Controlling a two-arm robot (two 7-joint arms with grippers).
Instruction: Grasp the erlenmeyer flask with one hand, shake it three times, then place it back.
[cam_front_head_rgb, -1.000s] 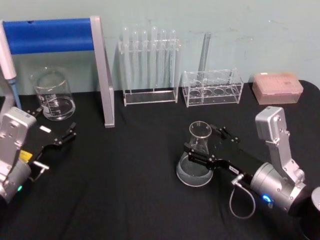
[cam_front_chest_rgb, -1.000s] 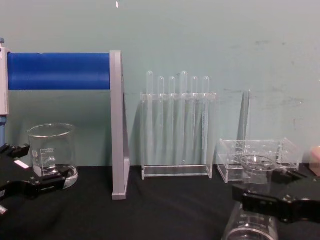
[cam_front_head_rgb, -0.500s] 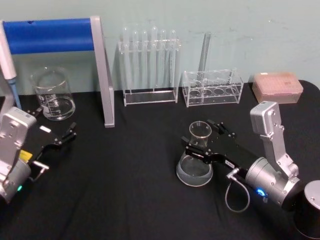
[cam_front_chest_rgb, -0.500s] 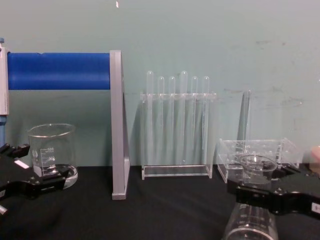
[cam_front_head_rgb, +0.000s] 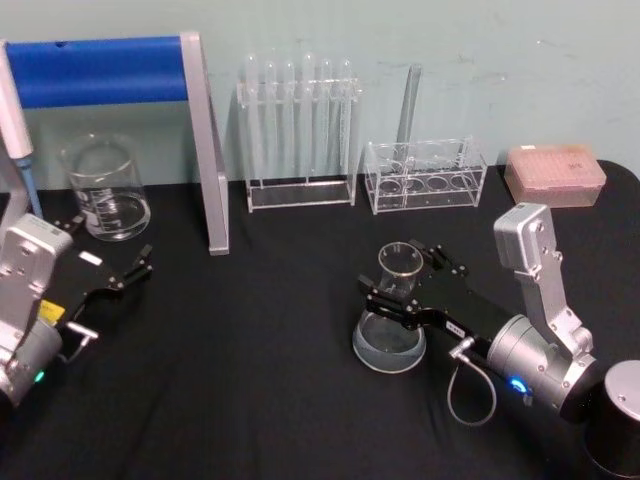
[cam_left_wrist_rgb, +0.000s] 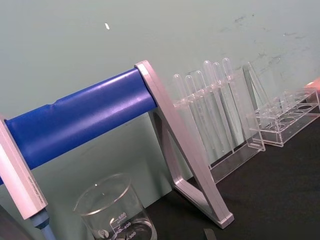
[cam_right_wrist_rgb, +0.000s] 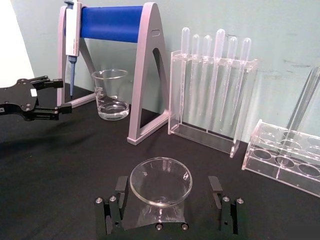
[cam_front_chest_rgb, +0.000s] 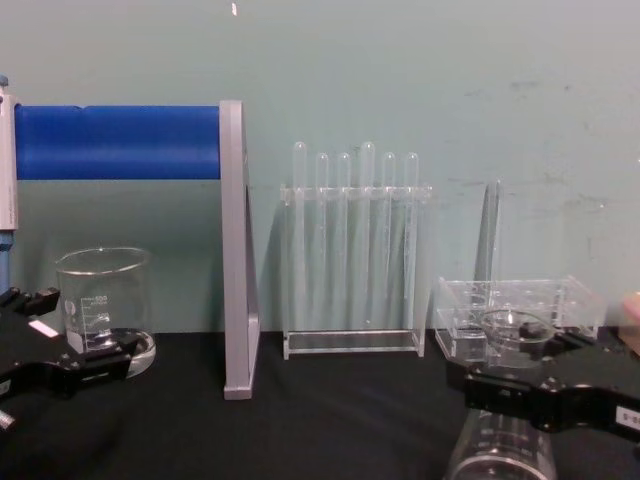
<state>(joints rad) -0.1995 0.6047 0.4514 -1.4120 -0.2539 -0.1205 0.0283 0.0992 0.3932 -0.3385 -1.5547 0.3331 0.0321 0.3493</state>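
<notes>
Head view: right hand (cam_front_head_rgb: 397, 281) spread around erlenmeyer flask (cam_front_head_rgb: 386, 342).

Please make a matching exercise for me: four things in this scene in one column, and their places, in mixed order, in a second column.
1 erlenmeyer flask
2 beaker
3 pink box
4 left claw

A far right, by the wall
B between the fingers of the open right claw
C left, just in front of the beaker
D back left, beside the blue-barred stand

Pairs: 1-B, 2-D, 3-A, 4-C
</notes>
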